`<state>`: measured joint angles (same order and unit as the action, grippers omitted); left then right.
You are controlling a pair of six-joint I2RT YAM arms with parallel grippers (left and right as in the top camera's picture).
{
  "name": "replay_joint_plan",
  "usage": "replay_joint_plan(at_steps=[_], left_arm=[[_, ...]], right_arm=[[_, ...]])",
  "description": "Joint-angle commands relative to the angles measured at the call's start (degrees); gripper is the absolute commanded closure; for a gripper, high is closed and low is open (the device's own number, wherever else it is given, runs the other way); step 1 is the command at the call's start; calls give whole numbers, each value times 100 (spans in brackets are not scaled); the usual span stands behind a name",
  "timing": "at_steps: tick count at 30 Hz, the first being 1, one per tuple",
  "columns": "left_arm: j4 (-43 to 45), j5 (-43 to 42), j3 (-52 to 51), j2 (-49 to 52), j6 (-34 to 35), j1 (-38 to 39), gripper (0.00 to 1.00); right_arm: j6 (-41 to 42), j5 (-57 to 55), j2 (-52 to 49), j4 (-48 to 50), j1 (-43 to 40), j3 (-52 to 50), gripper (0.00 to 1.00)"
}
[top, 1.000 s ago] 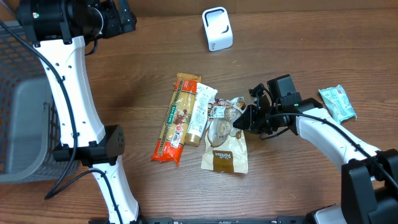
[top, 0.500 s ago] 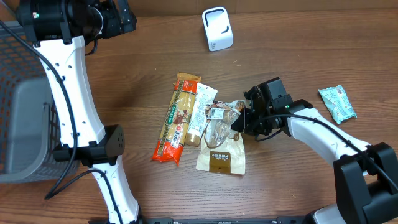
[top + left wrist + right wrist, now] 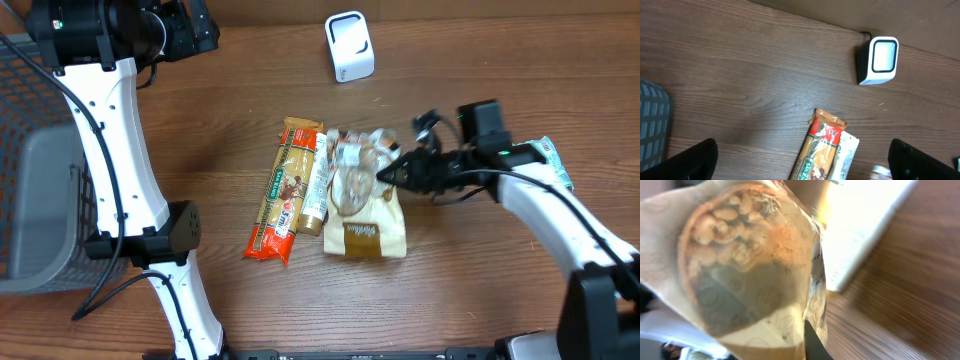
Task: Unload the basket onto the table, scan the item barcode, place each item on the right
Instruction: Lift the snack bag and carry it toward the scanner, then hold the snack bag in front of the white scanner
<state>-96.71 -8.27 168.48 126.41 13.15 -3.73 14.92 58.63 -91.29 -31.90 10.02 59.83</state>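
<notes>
Two grippers in play | right gripper [image 3: 385, 172] pinched tight on the right side of the brown window pouch [image 3: 365, 215], mid-surface, just beside the long pack and white tube | left gripper [image 3: 802, 160] spread wide up high | white scanner [image 3: 349, 46] well apart from the pouch

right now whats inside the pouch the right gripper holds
Through the clear window of the pouch, pale curled nuts show, bunched at one end. Its tan paper hides the rest, so how full it is cannot be told.
</notes>
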Motion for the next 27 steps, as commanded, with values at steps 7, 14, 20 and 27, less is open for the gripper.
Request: replay_joint_plan(at_steps=[7, 14, 20, 27], left_arm=[[-9, 35, 37, -94, -9, 52, 0], [-9, 37, 37, -94, -9, 52, 0], [-9, 37, 37, -94, -9, 52, 0], [-9, 35, 37, -94, -9, 52, 0]], right_arm=[[-299, 1523, 562, 24, -859, 256, 96], [105, 616, 588, -63, -933, 299, 96], [254, -1676, 586, -1257, -887, 1163, 96], [111, -4492, 166, -2994, -306, 3241, 96]])
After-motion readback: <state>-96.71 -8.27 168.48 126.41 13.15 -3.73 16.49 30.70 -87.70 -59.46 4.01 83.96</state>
